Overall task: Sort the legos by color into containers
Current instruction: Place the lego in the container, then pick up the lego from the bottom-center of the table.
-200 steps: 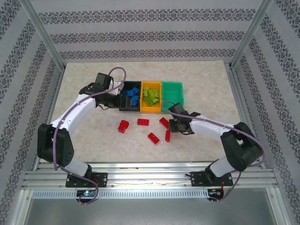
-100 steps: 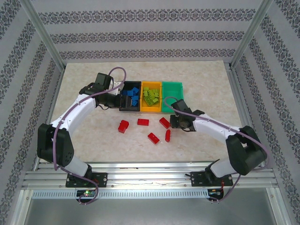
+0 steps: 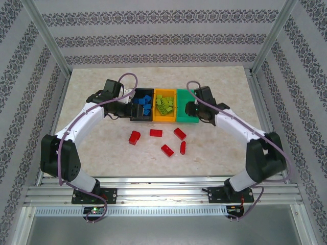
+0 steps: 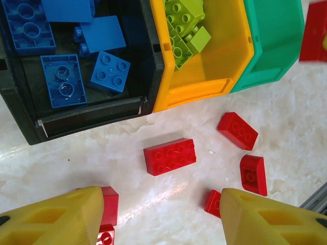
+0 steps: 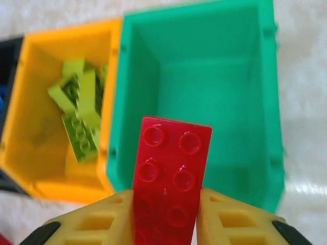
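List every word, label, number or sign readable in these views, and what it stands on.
None: no text can be read anywhere.
Studs on the red brick are too blurred to show any lettering.
The black bin, orange-yellow bin and green bin bear no visible labels.

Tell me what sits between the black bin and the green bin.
The orange-yellow bin, holding lime green bricks, stands between the black bin and the green bin, touching both, in the top view.
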You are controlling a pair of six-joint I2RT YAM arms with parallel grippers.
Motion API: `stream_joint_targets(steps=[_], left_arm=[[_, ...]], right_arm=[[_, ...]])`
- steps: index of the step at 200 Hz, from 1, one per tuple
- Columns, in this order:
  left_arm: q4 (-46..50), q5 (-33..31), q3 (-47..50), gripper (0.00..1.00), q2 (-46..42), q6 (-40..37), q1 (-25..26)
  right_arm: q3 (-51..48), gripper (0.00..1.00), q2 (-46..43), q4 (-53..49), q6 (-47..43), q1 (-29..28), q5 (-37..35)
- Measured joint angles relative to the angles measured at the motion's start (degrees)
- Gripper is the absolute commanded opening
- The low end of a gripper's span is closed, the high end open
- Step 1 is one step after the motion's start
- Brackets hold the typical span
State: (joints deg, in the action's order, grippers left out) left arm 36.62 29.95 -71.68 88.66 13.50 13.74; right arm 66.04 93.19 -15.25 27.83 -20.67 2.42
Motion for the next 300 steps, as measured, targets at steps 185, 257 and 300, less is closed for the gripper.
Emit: stream_joint_targets(steps=[185,257,300], left_arm=[[0.0,-0.5,0.0,0.62,0.2,0.0,0.0],[0.0,-0.1,0.0,0.62,0.2,0.0,0.0],[0.0,0.0,0.0,0.62,0.2,0.0,0.0]], right_arm=[[-11.0,0.60,-8.1,-2.6,-2.3,-10.1,2.6],[-18.9,0.59,-11.3,-7.6,4.6,-17.7,-0.5],[-21.1,0.55,-10.9,-9.2,8.4,-19.0,-2.4]])
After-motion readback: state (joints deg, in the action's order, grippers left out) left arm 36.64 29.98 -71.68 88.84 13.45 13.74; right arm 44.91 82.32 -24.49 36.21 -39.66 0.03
